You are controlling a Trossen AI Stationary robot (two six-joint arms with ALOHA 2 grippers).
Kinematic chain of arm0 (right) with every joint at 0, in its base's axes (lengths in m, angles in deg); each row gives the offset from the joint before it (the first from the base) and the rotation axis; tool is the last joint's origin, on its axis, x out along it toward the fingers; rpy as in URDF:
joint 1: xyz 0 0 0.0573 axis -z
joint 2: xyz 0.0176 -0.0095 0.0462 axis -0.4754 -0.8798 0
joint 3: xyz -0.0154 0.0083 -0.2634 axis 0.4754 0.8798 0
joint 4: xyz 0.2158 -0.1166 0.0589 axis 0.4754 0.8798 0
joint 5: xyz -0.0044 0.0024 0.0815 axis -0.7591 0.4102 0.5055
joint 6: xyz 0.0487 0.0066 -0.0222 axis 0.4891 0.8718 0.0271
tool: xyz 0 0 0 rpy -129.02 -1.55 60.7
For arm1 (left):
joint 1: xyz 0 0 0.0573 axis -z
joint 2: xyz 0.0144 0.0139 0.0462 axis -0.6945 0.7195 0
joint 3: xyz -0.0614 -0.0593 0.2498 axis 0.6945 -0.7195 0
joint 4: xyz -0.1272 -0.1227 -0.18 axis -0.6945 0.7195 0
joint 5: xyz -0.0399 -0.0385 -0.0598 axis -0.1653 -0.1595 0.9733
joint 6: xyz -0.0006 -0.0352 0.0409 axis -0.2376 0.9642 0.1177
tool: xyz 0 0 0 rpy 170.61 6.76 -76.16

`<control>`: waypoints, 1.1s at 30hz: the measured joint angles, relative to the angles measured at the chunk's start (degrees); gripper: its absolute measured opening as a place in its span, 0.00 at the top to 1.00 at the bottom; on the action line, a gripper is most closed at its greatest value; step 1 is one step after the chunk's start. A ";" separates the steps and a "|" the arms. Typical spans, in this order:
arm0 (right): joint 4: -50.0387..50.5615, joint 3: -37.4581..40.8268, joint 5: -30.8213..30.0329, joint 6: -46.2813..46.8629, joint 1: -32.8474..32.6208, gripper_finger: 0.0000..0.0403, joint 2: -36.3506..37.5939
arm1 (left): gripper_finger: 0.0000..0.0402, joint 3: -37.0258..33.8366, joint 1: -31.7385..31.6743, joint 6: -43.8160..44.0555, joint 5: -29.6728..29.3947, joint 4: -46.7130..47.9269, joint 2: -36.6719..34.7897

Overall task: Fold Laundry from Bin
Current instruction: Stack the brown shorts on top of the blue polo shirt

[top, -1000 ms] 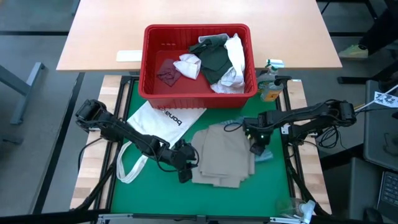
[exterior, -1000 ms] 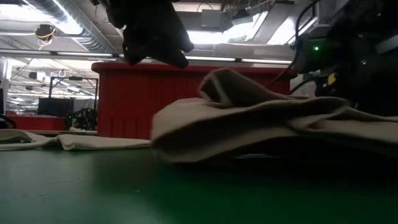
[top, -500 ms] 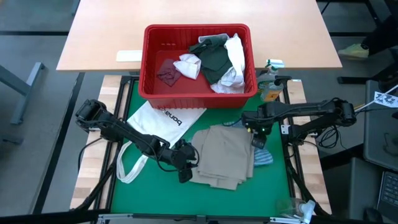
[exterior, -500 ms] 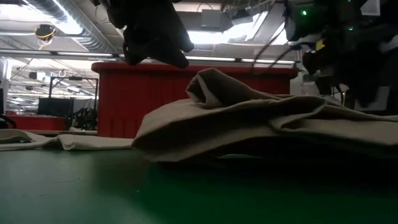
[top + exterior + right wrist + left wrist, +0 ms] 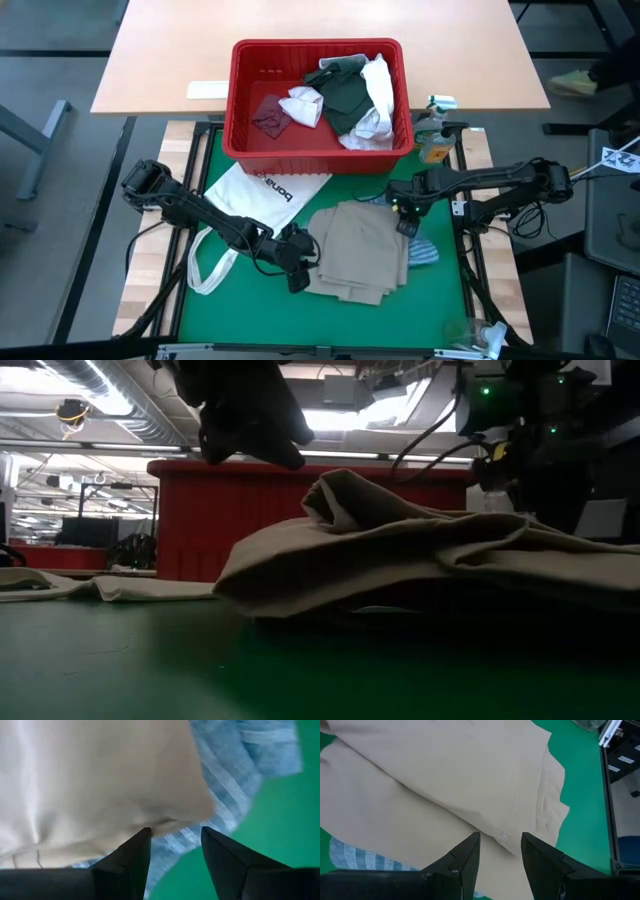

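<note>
We are seeing the folded tan cloth shirt lying in the middle of the green counter, with a blue-striped cloth showing from under its right edge. The left pincer is hovering at the shirt's left edge; its fingers are standing apart and holding nothing. The right pincer is hanging over the shirt's upper right edge, near the striped cloth, and its fingers are also apart and empty. The red rectangular plastic bin is standing at the far edge of the green mat, holding white, dark and maroon garments. A white tote bag with black lettering is lying left of the shirt. Bare green surface is lying along the near edge, in front of the shirt.
</note>
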 joint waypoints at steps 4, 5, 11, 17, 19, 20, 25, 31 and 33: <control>-1.83 0.78 3.63 -0.21 0.00 0.56 -0.01 | 0.65 0.00 0.00 0.00 -0.16 0.00 0.00; -1.79 0.78 4.44 -0.23 0.00 0.56 -0.01 | 0.65 0.00 0.00 0.00 -0.16 0.00 0.00; -2.26 0.78 2.12 1.62 -0.02 0.56 -0.01 | 0.65 0.00 0.00 0.00 -0.19 0.00 0.00; -3.90 0.78 -0.17 3.09 -0.02 0.58 -0.01 | 0.65 0.00 0.00 0.00 -0.19 0.00 0.00; -4.13 0.78 0.16 3.16 -0.02 0.63 -0.01 | 0.65 0.00 0.00 0.00 -0.21 0.00 0.00; -4.26 0.78 0.50 3.20 -0.02 0.67 -0.01 | 0.65 0.00 0.00 0.00 -0.26 -0.01 0.00; -6.41 0.80 2.53 3.20 -0.02 0.92 -0.01 | 0.65 0.00 0.00 0.00 -1.85 -0.02 0.00; -7.61 -1.35 8.71 5.53 -0.02 0.92 -0.05 | 0.65 0.00 0.00 0.00 -1.94 -0.01 0.00; -7.38 -3.81 9.07 5.69 -0.02 0.92 -0.05 | 0.65 0.00 0.00 0.00 -1.96 -0.01 0.00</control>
